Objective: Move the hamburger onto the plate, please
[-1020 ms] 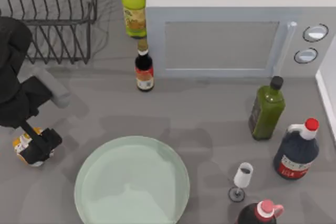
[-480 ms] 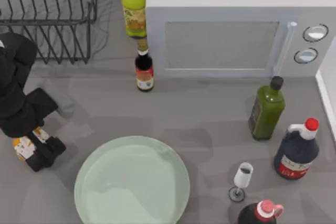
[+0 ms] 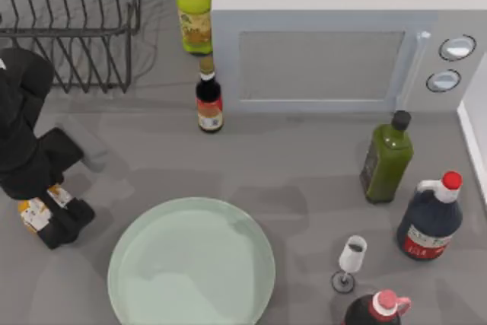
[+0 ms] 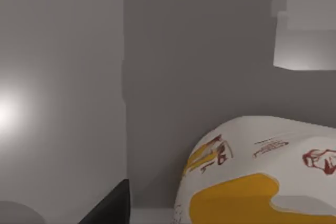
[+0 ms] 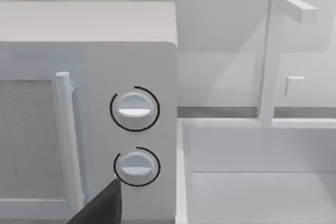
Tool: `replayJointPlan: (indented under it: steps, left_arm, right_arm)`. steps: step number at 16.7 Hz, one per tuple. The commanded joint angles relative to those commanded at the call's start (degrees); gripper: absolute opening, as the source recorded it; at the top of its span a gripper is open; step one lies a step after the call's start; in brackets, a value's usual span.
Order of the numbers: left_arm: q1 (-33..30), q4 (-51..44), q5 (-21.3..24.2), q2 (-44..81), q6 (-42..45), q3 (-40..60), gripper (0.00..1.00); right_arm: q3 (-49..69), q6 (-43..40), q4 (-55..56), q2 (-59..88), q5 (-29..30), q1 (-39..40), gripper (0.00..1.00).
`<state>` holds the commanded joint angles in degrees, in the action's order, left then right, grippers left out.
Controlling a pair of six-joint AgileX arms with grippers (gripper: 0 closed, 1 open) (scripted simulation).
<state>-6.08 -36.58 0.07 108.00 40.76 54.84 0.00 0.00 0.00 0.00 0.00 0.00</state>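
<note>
Near the table's left edge, our left gripper [image 3: 47,215] is still open around the hamburger [image 3: 35,213], just beside the bare plate [image 3: 190,264]; we cannot tell our right gripper's finger state.

white-and-yellow hamburger [image 4: 252,182], mint-green plate [image 3: 190,264]
</note>
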Motion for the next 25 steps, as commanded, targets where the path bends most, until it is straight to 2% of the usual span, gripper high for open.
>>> replayJointPlan:
  steps: [6, 7, 14, 15, 19, 25]
  left_arm:
    - [0.0, 0.0, 0.0, 0.0, 0.0, 0.0, 0.02]
    - [0.0, 0.0, 0.0, 0.0, 0.0, 0.0, 0.00]
    - [0.0, 0.0, 0.0, 0.0, 0.0, 0.0, 0.00]
    - [0.1, -3.7, 1.2, -3.7, -0.5, 1.3, 0.00]
    - [0.1, -8.0, 1.2, -5.2, -0.4, 4.7, 0.00]
    - [-0.1, -24.7, 1.2, -11.0, -0.7, 14.1, 0.00]
  right_arm:
    - [0.0, 0.0, 0.0, 0.0, 0.0, 0.0, 1.00]
    - [0.0, 0.0, 0.0, 0.0, 0.0, 0.0, 1.00]
    - [0.0, 0.0, 0.0, 0.0, 0.0, 0.0, 1.00]
    - [0.0, 0.0, 0.0, 0.0, 0.0, 0.0, 1.00]
    - [0.0, 0.0, 0.0, 0.0, 0.0, 0.0, 1.00]
    - [0.0, 0.0, 0.0, 0.0, 0.0, 0.0, 1.00]
